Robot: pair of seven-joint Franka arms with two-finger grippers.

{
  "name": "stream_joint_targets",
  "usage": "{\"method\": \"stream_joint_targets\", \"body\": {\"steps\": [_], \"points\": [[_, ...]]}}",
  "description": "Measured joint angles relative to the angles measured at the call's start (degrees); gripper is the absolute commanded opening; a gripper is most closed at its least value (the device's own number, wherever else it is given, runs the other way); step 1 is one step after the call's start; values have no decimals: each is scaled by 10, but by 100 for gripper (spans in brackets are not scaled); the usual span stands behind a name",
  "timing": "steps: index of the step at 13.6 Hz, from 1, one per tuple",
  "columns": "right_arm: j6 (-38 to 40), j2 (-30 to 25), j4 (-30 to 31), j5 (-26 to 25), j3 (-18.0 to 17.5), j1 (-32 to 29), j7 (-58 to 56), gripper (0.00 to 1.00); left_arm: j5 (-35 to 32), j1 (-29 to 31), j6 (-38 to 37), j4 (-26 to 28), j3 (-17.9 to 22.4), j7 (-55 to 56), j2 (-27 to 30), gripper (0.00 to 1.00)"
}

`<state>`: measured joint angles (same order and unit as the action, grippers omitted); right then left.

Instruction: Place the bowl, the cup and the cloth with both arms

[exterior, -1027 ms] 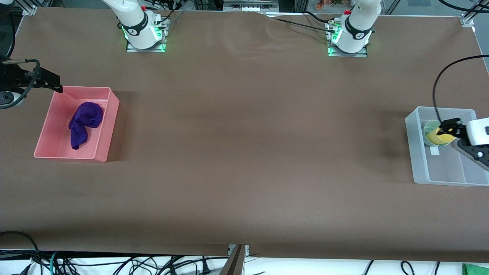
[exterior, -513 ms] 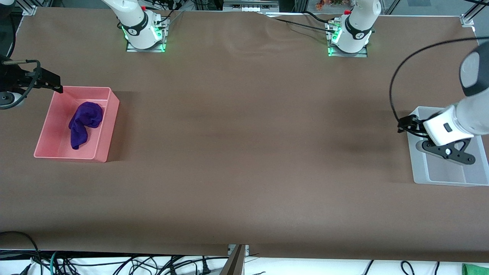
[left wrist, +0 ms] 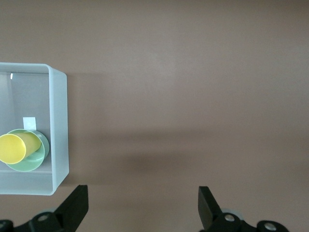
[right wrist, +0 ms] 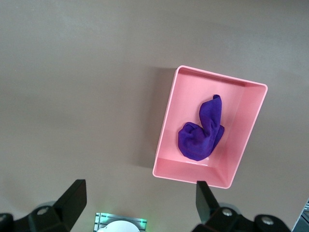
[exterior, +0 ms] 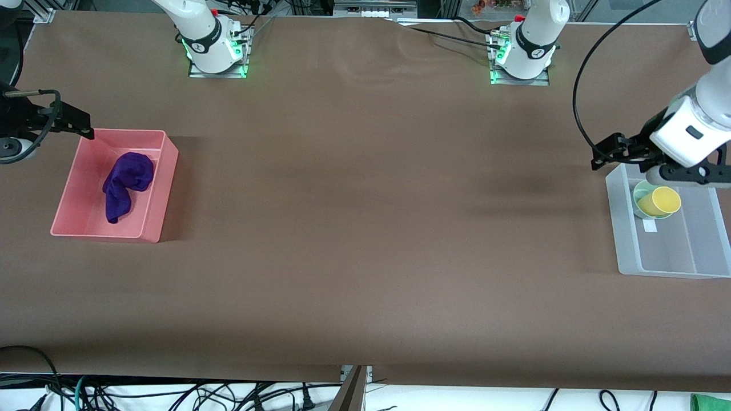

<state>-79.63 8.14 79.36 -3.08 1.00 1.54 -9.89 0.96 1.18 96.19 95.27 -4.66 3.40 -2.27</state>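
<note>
The yellow cup (exterior: 662, 201) lies tilted in the pale green bowl (exterior: 642, 194) inside a clear bin (exterior: 668, 264) at the left arm's end of the table. My left gripper (exterior: 610, 151) is open and empty, in the air over the bin's edge. In the left wrist view the cup (left wrist: 14, 147) and bowl (left wrist: 36, 161) show beside my open left gripper (left wrist: 142, 208). The purple cloth (exterior: 127, 182) lies crumpled in a pink bin (exterior: 85, 228). My right gripper (exterior: 77, 123) hangs open and empty over that bin's corner. The right wrist view shows the cloth (right wrist: 200, 133) and the right gripper (right wrist: 140, 203).
The clear bin (left wrist: 59, 135) and the pink bin (right wrist: 166, 145) stand at the two ends of the brown table. The two arm bases with green lights (exterior: 216, 54) (exterior: 521, 57) stand along the edge farthest from the camera. A black cable loops above the left gripper.
My left gripper let go of the cup, leaving it in the bowl, and rose up and away from the clear bin. The right arm has not moved.
</note>
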Motion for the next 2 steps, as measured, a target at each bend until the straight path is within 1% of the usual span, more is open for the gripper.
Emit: {"method": "stream_joint_targets", "body": {"steps": [2], "points": [[0, 0, 0, 0, 0, 0, 0, 100, 0, -4, 8, 15, 1, 3, 8, 100]]}}
